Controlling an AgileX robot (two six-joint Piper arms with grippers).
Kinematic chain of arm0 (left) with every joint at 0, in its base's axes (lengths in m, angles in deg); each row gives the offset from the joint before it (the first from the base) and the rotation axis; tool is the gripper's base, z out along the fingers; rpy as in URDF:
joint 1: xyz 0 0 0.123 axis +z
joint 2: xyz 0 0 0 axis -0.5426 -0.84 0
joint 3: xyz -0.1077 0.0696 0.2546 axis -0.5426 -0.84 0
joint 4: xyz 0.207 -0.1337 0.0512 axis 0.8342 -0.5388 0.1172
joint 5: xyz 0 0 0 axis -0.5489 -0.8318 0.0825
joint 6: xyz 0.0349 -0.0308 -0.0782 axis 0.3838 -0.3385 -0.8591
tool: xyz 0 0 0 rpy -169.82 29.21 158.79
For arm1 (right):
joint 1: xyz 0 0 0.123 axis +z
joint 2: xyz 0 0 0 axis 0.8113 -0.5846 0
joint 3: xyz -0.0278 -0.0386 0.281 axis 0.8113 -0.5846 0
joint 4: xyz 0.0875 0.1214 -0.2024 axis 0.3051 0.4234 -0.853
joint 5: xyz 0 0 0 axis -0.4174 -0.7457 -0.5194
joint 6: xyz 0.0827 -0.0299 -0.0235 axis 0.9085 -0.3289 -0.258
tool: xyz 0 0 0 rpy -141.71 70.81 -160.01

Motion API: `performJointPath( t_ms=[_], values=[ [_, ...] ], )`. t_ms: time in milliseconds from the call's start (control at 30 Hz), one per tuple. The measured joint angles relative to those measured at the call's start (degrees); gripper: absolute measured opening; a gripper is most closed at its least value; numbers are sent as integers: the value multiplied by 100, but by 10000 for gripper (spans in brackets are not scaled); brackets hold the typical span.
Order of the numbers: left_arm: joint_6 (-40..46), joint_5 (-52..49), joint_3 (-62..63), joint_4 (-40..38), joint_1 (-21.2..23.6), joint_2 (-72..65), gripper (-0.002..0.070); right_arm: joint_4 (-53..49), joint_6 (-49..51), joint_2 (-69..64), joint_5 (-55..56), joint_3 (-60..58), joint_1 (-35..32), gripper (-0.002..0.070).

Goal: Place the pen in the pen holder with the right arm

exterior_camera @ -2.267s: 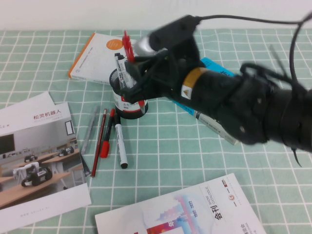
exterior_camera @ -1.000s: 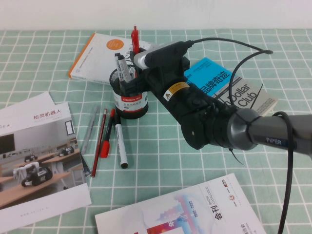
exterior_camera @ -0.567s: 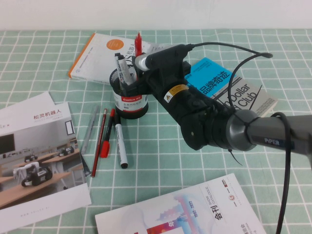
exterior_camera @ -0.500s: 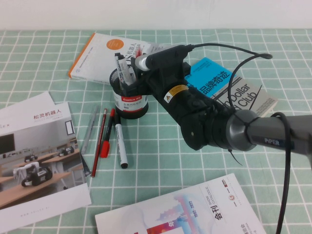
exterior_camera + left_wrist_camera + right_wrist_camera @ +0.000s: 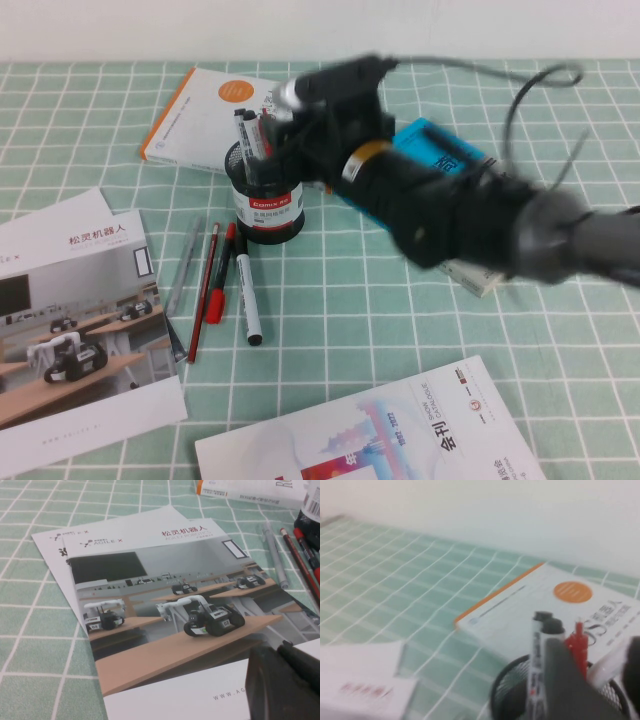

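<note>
The black mesh pen holder stands left of centre on the checked cloth. The red pen stands inside it beside a white marker. My right gripper hovers just over the holder's rim, blurred by motion. It is open, and its fingers stand on either side of the pen without gripping it. In the high view the gripper mostly hides the pen. My left gripper rests low over a brochure at the left, jaws together, and appears only in the left wrist view.
A grey pen, a thin red stick, a red-and-black pen and a white marker lie left of the holder. An orange-edged book lies behind it, a blue book under the right arm. Brochures lie left and a magazine lies in front.
The right gripper has opened and the red pen has dropped down into the holder. The right arm is now blurred, in motion above the holder.
</note>
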Motion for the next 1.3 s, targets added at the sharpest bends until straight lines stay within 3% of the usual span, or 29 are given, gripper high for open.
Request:
performJointPath(
  t_ms=[133, 267, 700, 967, 1200, 1300],
  values=[
    [0, 0, 0, 0, 0, 0, -6, -140, 0, 806, -1341, 0, 0, 69],
    [0, 0, 0, 0, 0, 0, -6, -311, 0, 1692, -2646, -43, 0, -1],
    [0, 0, 0, 0, 0, 0, -6, -115, -120, 4887, -4115, -2319, 0, -18],
    [0, 0, 0, 0, 0, 0, -6, 26, -120, 5908, -4898, -3202, 0, -18],
    [0, 0, 0, 0, 0, 0, -6, -260, -18, 5946, -4080, -3978, -40, -19],
    [0, 0, 0, 0, 0, 0, -6, -299, -8, 6030, -3410, -4589, -424, -19]
  ],
)
